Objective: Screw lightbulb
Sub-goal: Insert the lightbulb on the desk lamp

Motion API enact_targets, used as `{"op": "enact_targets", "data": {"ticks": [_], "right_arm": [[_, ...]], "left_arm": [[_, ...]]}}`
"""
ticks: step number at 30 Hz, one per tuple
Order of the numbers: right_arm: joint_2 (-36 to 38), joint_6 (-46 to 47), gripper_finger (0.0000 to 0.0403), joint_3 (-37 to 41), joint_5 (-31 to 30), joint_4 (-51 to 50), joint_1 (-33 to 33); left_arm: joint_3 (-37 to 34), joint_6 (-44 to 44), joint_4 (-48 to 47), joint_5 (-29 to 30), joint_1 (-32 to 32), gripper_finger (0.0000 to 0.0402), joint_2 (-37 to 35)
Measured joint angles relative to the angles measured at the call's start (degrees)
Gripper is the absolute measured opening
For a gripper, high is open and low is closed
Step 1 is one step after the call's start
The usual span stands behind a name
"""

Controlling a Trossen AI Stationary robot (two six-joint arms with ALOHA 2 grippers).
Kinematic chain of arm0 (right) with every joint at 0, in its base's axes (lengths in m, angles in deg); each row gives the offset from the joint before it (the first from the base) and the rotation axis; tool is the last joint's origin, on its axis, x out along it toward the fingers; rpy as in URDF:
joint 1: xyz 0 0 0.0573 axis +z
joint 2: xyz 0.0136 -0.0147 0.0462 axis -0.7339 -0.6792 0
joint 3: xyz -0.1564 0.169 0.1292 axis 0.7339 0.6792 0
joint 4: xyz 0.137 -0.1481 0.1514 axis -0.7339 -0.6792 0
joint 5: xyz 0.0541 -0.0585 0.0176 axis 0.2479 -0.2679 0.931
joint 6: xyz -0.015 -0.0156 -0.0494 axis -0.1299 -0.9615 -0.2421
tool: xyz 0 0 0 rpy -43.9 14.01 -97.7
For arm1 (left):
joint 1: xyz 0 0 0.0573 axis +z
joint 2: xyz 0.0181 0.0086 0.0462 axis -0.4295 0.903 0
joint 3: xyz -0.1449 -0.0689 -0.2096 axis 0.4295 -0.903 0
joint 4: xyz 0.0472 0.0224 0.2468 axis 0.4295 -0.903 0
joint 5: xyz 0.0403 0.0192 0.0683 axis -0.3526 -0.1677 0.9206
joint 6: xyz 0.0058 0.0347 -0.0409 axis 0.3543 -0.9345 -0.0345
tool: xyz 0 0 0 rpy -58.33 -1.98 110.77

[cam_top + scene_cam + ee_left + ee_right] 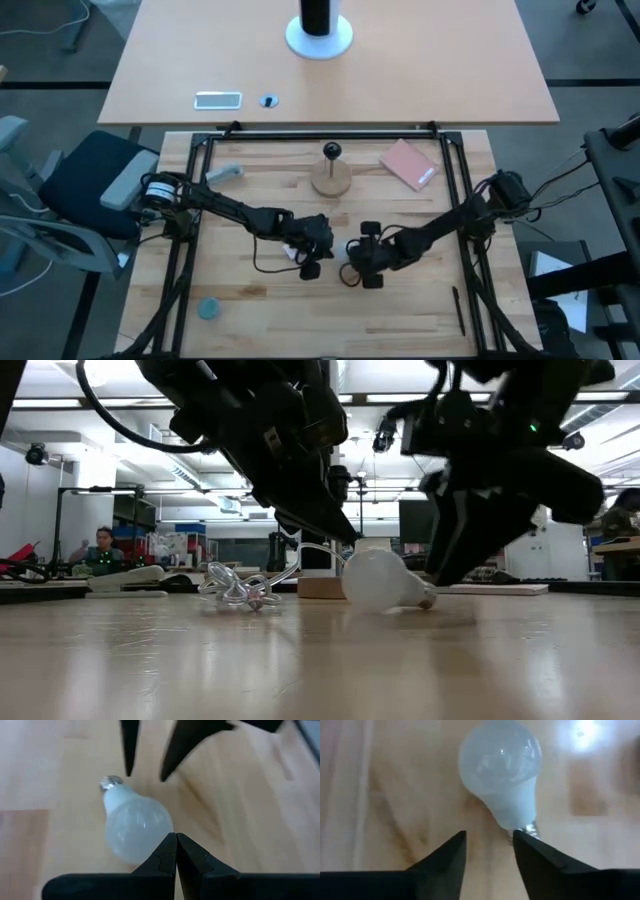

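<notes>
Your lightbulb [380,582] is lying on its side on the bare wood of the worktop [260,310], around the middle and a little toward the front edge, with nothing holding it. Its metal screw base points toward your right gripper [489,845], the glass dome toward your left gripper [176,841].

The right gripper is down low with its two fingers parted, the tips just off the screw base, both on the same side of the line the base points along. That looks like a line-up to take the bulb by its neck, though the fingers are not touching it in the right wrist view.

The left gripper has its fingers pressed together, tips meeting right at the dome's edge. Closed like that it cannot grasp; I'd judge it is there as a stop, so the round bulb doesn't roll away when the other side closes in. Whether it actually touches the glass, I can't tell.

The wooden stand [331,178] with its black socket [331,152] sits well apart, toward the back edge of the worktop, upright and empty. So the screwing itself is not yet begun; you need a firm hold first. A crumpled clear wrapper [240,592] lies near the bulb, by the left arm.

Watch the neck grip: smooth glass may slip.
</notes>
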Motion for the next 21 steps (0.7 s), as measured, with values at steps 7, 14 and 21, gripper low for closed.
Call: {"op": "enact_targets", "data": {"ticks": [7, 14, 21], "right_arm": [[-0.66, -6.29, 0.0225, -2.47, -5.55, -0.36, -1.31], [-0.81, -5.09, 0.0249, -0.93, -6.1, 0.93, -8.58], [-0.81, -0.66, 0.0241, 1.26, 3.61, 5.82, -16.69]], "left_arm": [[-0.01, -0.59, -0.96, 2.31, 0.17, 0.0, 0.0], [-0.07, -1.94, -2.7, 5.23, 0.55, 0.0, 0.0], [0.77, -4.38, -1.42, 5.19, 1.62, 0.0, 0.0]]}}
